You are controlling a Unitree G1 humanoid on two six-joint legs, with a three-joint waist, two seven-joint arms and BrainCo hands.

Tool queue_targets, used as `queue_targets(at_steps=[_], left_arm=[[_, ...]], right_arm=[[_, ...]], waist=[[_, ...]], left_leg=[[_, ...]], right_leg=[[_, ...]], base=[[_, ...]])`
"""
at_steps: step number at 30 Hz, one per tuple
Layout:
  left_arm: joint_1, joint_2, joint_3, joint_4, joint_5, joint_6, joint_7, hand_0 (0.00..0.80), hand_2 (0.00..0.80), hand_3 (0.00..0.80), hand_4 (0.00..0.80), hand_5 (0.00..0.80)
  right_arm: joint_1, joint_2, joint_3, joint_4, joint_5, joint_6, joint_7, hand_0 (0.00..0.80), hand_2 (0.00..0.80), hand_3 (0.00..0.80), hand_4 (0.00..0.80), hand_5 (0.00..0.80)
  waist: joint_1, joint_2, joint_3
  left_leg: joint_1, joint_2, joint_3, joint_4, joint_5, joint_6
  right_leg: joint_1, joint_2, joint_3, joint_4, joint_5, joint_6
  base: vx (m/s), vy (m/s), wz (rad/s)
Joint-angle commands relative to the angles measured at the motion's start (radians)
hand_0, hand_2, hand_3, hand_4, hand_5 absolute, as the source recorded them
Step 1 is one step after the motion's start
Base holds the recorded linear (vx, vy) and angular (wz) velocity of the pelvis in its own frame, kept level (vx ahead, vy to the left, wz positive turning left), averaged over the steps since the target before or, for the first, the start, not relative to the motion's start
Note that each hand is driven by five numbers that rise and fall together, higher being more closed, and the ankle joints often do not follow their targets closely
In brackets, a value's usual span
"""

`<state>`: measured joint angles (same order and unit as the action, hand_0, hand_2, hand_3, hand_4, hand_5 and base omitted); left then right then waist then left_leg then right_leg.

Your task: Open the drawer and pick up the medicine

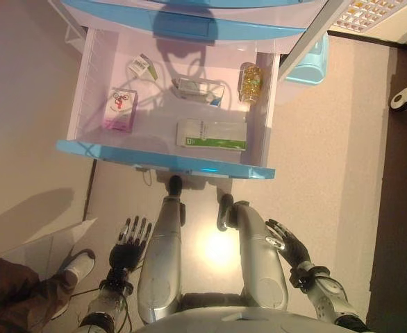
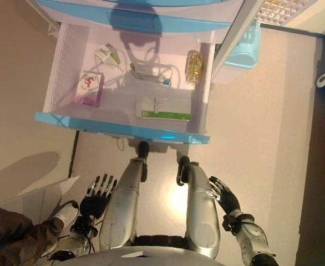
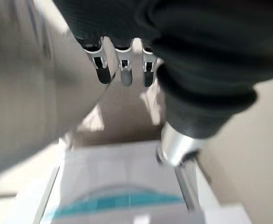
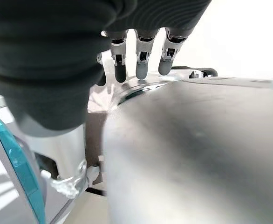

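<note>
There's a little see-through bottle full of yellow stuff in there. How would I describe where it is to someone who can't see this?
Start at the open drawer with the blue front, pulled out toward the robot. The bottle lies in its far corner on the robot's right, against the side wall. It is the only clear, round container holding yellow capsules; its neighbours are flat boxes and packets.

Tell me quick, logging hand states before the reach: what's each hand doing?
Left hand: open, holding nothing, low beside the body.
Right hand: open, holding nothing, also down at its side.
</note>
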<state>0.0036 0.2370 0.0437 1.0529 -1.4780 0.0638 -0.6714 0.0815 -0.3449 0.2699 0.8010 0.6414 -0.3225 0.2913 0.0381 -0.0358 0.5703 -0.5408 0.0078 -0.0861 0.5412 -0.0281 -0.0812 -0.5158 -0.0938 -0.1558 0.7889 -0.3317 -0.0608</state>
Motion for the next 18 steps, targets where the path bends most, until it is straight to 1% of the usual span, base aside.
queue_targets(at_steps=[1, 3, 5, 6, 7, 8, 9, 10, 11, 14, 15, 16, 17, 18], left_arm=[[0.098, -0.018, 0.018, -0.025, 0.117, -0.037, 0.048, 0.000, 0.000, 0.000, 0.000, 0.000], [0.123, -0.019, 0.015, -0.033, 0.182, -0.050, 0.063, 0.000, 0.000, 0.000, 0.000, 0.000], [0.152, -0.017, 0.004, -0.058, 0.205, -0.057, 0.083, 0.000, 0.000, 0.000, 0.000, 0.000], [0.183, -0.015, 0.001, -0.087, 0.212, -0.056, 0.098, 0.000, 0.000, 0.000, 0.000, 0.000], [0.210, -0.013, 0.001, -0.101, 0.233, -0.058, 0.111, 0.000, 0.000, 0.000, 0.000, 0.000], [0.237, -0.009, 0.000, -0.109, 0.251, -0.068, 0.124, 0.000, 0.000, 0.000, 0.000, 0.000], [0.251, -0.006, -0.002, -0.112, 0.261, -0.073, 0.130, 0.000, 0.000, 0.000, 0.000, 0.000], [0.268, -0.004, 0.004, -0.110, 0.282, -0.068, 0.133, 0.000, 0.000, 0.000, 0.000, 0.000], [0.280, 0.003, 0.012, -0.103, 0.310, -0.064, 0.146, 0.000, 0.000, 0.000, 0.000, 0.000], [0.305, 0.018, 0.031, -0.083, 0.350, -0.057, 0.134, 0.000, 0.000, 0.000, 0.000, 0.000], [0.312, 0.024, 0.039, -0.073, 0.361, -0.056, 0.130, 0.000, 0.000, 0.000, 0.000, 0.000], [0.316, 0.025, 0.043, -0.068, 0.364, -0.055, 0.126, 0.000, 0.000, 0.000, 0.000, 0.000], [0.318, 0.027, 0.050, -0.061, 0.375, -0.051, 0.126, 0.000, 0.000, 0.000, 0.000, 0.000], [0.318, 0.031, 0.056, -0.053, 0.381, -0.051, 0.124, 0.000, 0.000, 0.000, 0.000, 0.000]], right_arm=[[0.099, -0.003, -0.041, -0.030, -0.044, -0.087, -0.189, 0.000, 0.000, 0.000, 0.000, 0.000], [0.121, -0.017, -0.080, -0.072, -0.075, -0.141, -0.295, 0.000, 0.000, 0.000, 0.000, 0.000], [0.154, -0.042, -0.122, -0.170, -0.115, -0.166, -0.375, 0.000, 0.000, 0.000, 0.000, 0.000], [0.190, -0.061, -0.161, -0.272, -0.138, -0.158, -0.406, 0.000, 0.000, 0.000, 0.000, 0.000], [0.222, -0.077, -0.194, -0.351, -0.177, -0.176, -0.431, 0.000, 0.000, 0.000, 0.000, 0.000], [0.252, -0.097, -0.232, -0.432, -0.199, -0.187, -0.446, 0.000, 0.000, 0.000, 0.000, 0.000], [0.269, -0.108, -0.257, -0.474, -0.224, -0.223, -0.466, 0.000, 0.000, 0.000, 0.000, 0.000], [0.283, -0.122, -0.291, -0.523, -0.226, -0.227, -0.463, 0.000, 0.000, 0.000, 0.000, 0.000], [0.292, -0.139, -0.326, -0.569, -0.236, -0.251, -0.466, 0.000, 0.000, 0.000, 0.000, 0.000], [0.311, -0.183, -0.409, -0.696, -0.304, -0.327, -0.495, 0.000, 0.000, 0.000, 0.000, 0.000], [0.317, -0.200, -0.438, -0.742, -0.346, -0.341, -0.508, 0.000, 0.000, 0.000, 0.000, 0.000], [0.319, -0.213, -0.458, -0.773, -0.371, -0.341, -0.512, 0.000, 0.000, 0.000, 0.000, 0.000], [0.318, -0.234, -0.480, -0.801, -0.441, -0.359, -0.526, 0.000, 0.000, 0.000, 0.000, 0.000], [0.317, -0.258, -0.498, -0.831, -0.485, -0.360, -0.536, 0.000, 0.000, 0.000, 0.000, 0.000]], waist=[[-0.016, 0.029, -0.051], [-0.024, 0.029, -0.051], [-0.034, 0.027, -0.051], [-0.043, 0.023, -0.051], [-0.050, 0.020, -0.054], [-0.059, 0.016, -0.060], [-0.064, 0.015, -0.064], [-0.070, 0.014, -0.067], [-0.077, 0.013, -0.070], [-0.092, 0.012, -0.076], [-0.098, 0.012, -0.080], [-0.102, 0.012, -0.082], [-0.105, 0.013, -0.085], [-0.108, 0.014, -0.086]], left_leg=[[0.058, -0.072, 0.085, -0.014, -0.102, 0.139], [0.078, -0.070, 0.089, -0.022, -0.104, 0.143], [0.092, -0.067, 0.094, -0.029, -0.108, 0.149], [0.105, -0.064, 0.100, -0.039, -0.110, 0.152], [0.118, -0.061, 0.105, -0.050, -0.110, 0.154], [0.133, -0.057, 0.111, -0.067, -0.109, 0.158], [0.143, -0.055, 0.116, -0.080, -0.107, 0.160], [0.158, -0.051, 0.123, -0.095, -0.106, 0.161], [0.171, -0.047, 0.130, -0.109, -0.105, 0.162], [0.194, -0.036, 0.148, -0.140, -0.103, 0.162], [0.198, -0.034, 0.154, -0.148, -0.104, 0.163], [0.202, -0.034, 0.158, -0.154, -0.104, 0.163], [0.207, -0.033, 0.162, -0.160, -0.106, 0.163], [0.211, -0.034, 0.163, -0.165, -0.107, 0.163]], right_leg=[[0.012, 0.022, -0.023, 0.016, 0.016, 0.009], [0.025, 0.018, -0.018, 0.010, 0.028, 0.017], [0.030, 0.015, -0.012, 0.006, 0.044, 0.027], [0.037, 0.010, -0.008, 0.000, 0.060, 0.037], [0.042, 0.008, -0.003, -0.005, 0.072, 0.045], [0.047, 0.007, 0.002, -0.012, 0.088, 0.056], [0.050, 0.005, 0.005, -0.015, 0.099, 0.064], [0.053, 0.003, 0.011, -0.018, 0.113, 0.075], [0.055, 0.002, 0.017, -0.020, 0.125, 0.085], [0.052, -0.003, 0.026, -0.023, 0.152, 0.109], [0.052, -0.003, 0.029, -0.028, 0.158, 0.116], [0.052, -0.002, 0.032, -0.034, 0.163, 0.120], [0.054, -0.001, 0.036, -0.043, 0.167, 0.124], [0.056, -0.001, 0.039, -0.050, 0.172, 0.129]], base=[[0.058, 0.012, -0.02], [0.049, 0.011, -0.03], [0.024, 0.012, -0.05], [0.039, 0.018, -0.06], [0.064, 0.022, -0.06], [0.064, 0.016, -0.05], [0.067, 0.018, -0.09], [0.062, 0.020, -0.12], [0.060, 0.024, -0.16], [0.035, 0.031, -0.19], [0.024, 0.045, -0.21], [0.024, 0.057, -0.16], [0.021, 0.055, -0.11], [0.024, 0.057, -0.08]])
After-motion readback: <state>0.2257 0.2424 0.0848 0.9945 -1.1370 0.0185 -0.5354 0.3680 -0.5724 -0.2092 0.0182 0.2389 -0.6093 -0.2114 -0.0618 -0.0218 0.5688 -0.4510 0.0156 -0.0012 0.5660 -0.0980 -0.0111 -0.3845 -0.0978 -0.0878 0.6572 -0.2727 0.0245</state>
